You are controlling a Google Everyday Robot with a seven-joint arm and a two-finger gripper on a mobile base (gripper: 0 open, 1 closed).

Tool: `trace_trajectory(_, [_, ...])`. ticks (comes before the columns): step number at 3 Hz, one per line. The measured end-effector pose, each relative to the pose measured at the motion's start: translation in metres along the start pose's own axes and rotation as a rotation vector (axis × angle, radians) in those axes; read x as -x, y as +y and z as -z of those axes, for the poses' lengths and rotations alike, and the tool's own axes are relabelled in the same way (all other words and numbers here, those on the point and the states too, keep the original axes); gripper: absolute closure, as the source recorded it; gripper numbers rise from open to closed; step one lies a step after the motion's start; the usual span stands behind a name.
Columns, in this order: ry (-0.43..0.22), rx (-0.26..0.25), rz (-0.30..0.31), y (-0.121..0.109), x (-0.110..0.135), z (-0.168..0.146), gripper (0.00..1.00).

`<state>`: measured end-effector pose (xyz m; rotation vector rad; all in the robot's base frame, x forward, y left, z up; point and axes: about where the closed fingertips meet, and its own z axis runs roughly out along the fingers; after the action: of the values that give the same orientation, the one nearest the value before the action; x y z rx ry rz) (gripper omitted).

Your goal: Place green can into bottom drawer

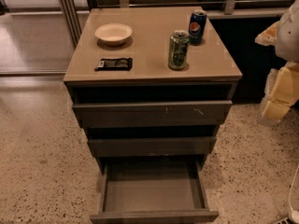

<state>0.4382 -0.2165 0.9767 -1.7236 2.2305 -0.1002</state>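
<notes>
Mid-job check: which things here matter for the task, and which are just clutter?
Job: green can, upright on the cabinet top; bottom drawer, pulled open; claw, at the right edge of view.
Lying about: Pepsi can, bowl, dark packet.

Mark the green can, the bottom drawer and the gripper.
green can [178,50]: camera view, on its patterned side.
bottom drawer [154,216]: camera view, on its front panel.
gripper [275,101]: camera view, at the right edge, on its pale body.
</notes>
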Motion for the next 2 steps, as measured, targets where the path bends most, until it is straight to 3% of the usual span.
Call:
trace_trajectory(1, [0.007, -0.017, -0.002, -0.006, 0.0, 0.0, 0.0])
trace_trajectory(2, [-0.017, -0.036, 0.005, -0.038, 0.003, -0.009, 0.0])
